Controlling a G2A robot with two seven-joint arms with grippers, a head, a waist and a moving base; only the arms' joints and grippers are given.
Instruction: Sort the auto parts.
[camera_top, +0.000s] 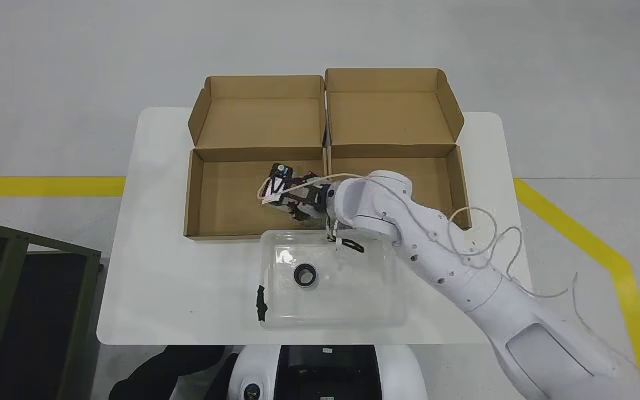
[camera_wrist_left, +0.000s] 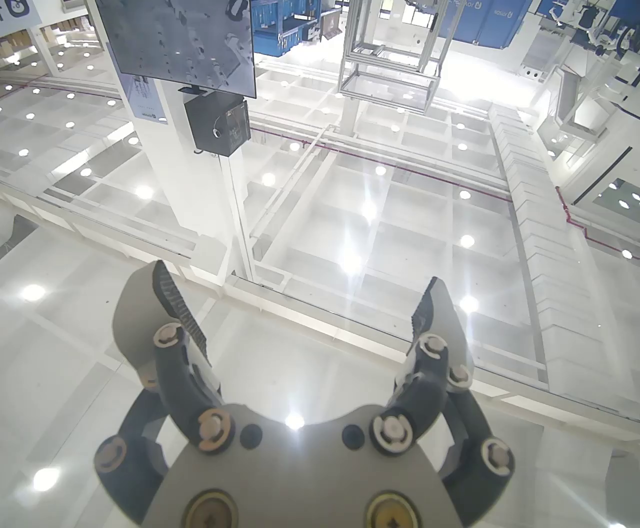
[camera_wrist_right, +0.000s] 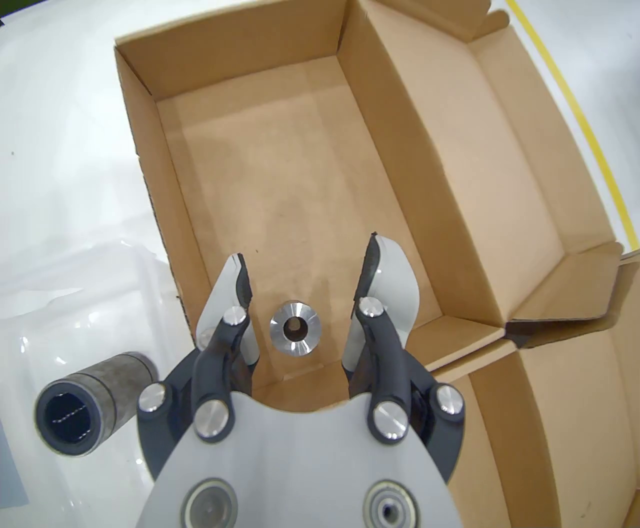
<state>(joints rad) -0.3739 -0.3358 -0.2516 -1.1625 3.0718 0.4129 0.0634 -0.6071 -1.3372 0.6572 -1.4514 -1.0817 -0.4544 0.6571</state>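
Note:
My right gripper (camera_wrist_right: 307, 250) hangs open well above the left cardboard box (camera_wrist_right: 280, 165). A small shiny metal bushing (camera_wrist_right: 295, 327) lies on the box floor near a corner, seen between the fingers and clear of both. In the top view the right gripper (camera_top: 285, 190) sits over the right end of the left box (camera_top: 225, 200). A dark cylindrical bearing (camera_wrist_right: 87, 400) lies in the clear plastic container (camera_wrist_right: 75, 280) beside the box; it also shows in the top view as the bearing (camera_top: 305, 273). My left gripper (camera_wrist_left: 295, 285) is open with nothing in it and points up at the ceiling.
A second open cardboard box (camera_top: 395, 165) stands to the right of the first, touching it. The clear container (camera_top: 380, 300) sits at the table's front edge. A small black piece (camera_top: 261, 303) lies at the container's left rim. Bare white tabletop (camera_top: 150, 250) lies left of the boxes.

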